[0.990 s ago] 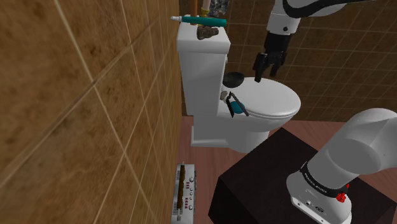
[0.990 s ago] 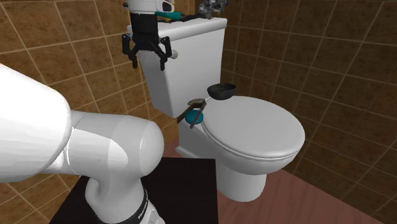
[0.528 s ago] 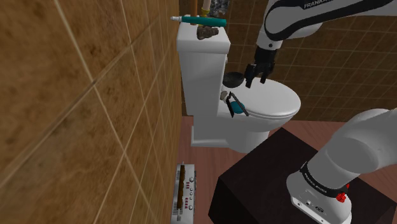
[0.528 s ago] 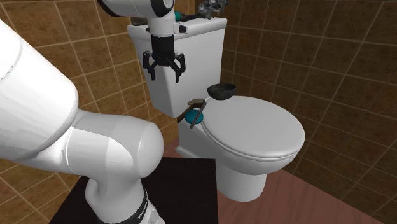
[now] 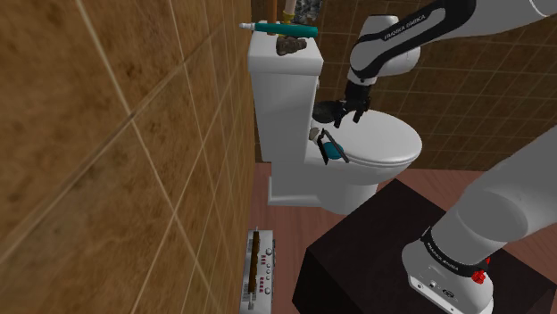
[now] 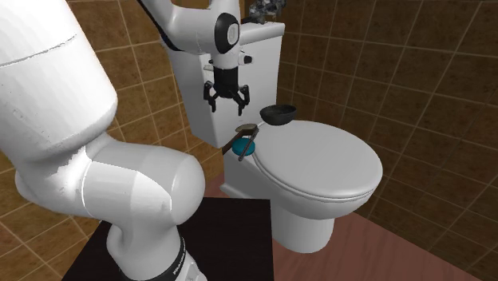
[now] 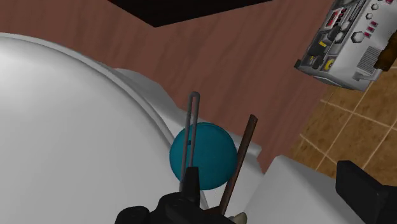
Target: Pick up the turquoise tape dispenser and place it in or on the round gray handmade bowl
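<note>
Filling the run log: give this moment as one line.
stage: pre-grasp | gripper: open, above tape dispenser | tape dispenser: unheld, on toilet | bowl: on toilet

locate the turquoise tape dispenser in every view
shoulder view: tape dispenser at the toilet lid's left edge, below the pincer.
second exterior view: tape dispenser at the lid's left rim, below the pincer.
wrist view: tape dispenser just ahead of the pincer.
shared landmark: white toilet lid.

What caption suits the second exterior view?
Black two-finger hand, open, hangs over a turquoise tape dispenser beside a dark round bowl on a white toilet.
</note>
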Motion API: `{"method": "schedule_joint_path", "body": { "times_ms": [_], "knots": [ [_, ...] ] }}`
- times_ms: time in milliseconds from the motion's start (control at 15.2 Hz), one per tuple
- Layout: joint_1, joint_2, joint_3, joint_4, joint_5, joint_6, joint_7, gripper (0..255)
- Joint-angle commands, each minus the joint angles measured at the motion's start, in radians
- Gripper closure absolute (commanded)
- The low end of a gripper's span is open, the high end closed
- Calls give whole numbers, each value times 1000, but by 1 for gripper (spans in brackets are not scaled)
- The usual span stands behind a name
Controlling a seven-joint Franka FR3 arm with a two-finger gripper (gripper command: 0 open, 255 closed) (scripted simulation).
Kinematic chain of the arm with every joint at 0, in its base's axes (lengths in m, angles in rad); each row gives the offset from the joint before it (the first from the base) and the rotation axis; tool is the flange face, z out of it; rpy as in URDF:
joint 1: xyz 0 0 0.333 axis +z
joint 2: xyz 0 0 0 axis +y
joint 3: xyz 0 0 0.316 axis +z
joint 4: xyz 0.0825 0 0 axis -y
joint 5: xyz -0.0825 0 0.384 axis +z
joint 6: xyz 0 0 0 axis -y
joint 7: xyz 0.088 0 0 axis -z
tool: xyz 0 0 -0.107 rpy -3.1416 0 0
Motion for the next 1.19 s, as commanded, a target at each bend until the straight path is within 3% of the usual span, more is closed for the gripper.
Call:
{"method": "schedule_joint_path", "body": {
  "times_ms": [0,792,1122],
  "knots": [
    [-4,71,-10,16,10,66,-11,0],
    [-71,525,-31,290,144,296,-130,0],
    [-84,602,-17,322,167,344,-147,0]
  ]
}}
